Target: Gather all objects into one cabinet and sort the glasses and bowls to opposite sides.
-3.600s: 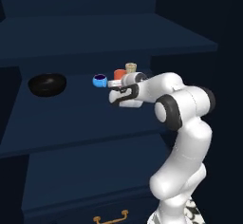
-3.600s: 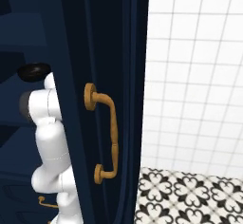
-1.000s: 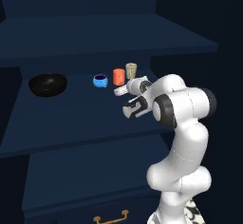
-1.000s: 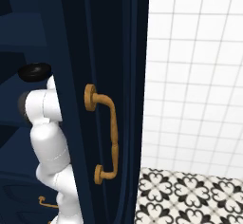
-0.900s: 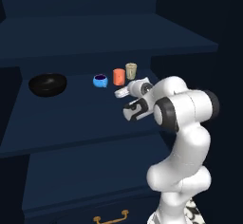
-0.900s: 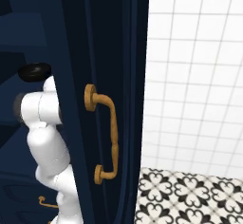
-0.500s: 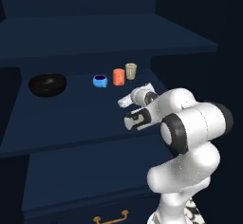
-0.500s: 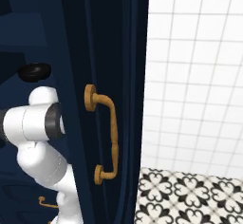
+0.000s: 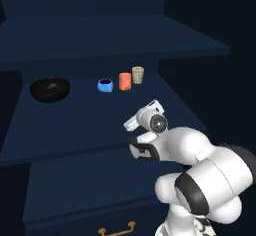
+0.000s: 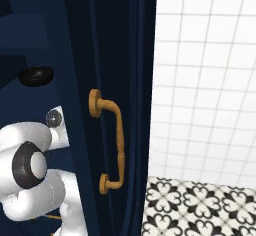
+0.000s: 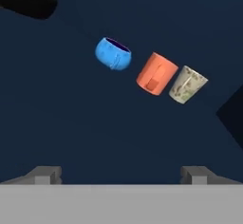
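Black bowl (image 9: 50, 89): you'll find it at the shelf's (image 9: 75, 125) left end.
Blue cup (image 9: 105, 85): mid-shelf, upright.
Orange-red cup (image 9: 125, 81): just right of it.
Beige cup (image 9: 138, 75): rightmost, near the orange-red one.
Gripper (image 11: 121, 173): your jaws stand wide apart, holding nothing, short of the cups.

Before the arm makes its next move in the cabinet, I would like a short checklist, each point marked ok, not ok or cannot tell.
1. Jaws of the gripper open and holding nothing: ok.
2. Blue cup, orange cup and beige cup upright together on the shelf: ok.
3. Black bowl at the shelf's left, apart from the cups: ok.
4. Gripper back from the cups, touching none: ok.
5. Second bowl in the cabinet: cannot tell.
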You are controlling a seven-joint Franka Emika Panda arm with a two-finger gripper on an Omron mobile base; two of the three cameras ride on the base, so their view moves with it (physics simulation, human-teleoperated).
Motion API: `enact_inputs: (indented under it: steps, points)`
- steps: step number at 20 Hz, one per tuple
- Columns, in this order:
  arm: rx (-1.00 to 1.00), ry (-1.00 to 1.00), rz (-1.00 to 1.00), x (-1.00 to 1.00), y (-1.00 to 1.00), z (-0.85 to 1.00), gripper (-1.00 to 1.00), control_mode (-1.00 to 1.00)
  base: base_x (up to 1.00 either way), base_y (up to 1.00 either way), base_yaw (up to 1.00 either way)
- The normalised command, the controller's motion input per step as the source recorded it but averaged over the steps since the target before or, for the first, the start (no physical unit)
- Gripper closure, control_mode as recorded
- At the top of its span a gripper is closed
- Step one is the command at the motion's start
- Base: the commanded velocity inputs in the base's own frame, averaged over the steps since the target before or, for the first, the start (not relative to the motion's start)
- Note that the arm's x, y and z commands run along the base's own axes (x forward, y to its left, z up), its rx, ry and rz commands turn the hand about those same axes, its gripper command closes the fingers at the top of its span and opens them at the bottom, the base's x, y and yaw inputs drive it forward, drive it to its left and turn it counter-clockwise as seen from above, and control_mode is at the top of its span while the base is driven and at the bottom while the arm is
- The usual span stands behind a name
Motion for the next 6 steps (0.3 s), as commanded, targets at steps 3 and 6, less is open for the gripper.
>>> enact_inputs:
  steps: [3,6]
  points:
    - [-0.10,0.06,0.00,-1.00,0.44,-0.69,-1.00,-1.00,0.00,0.00,0.00]
    - [-0.03,0.22,0.00,-1.00,0.36,-0.55,-1.00,-1.00,0.00,0.00,0.00]
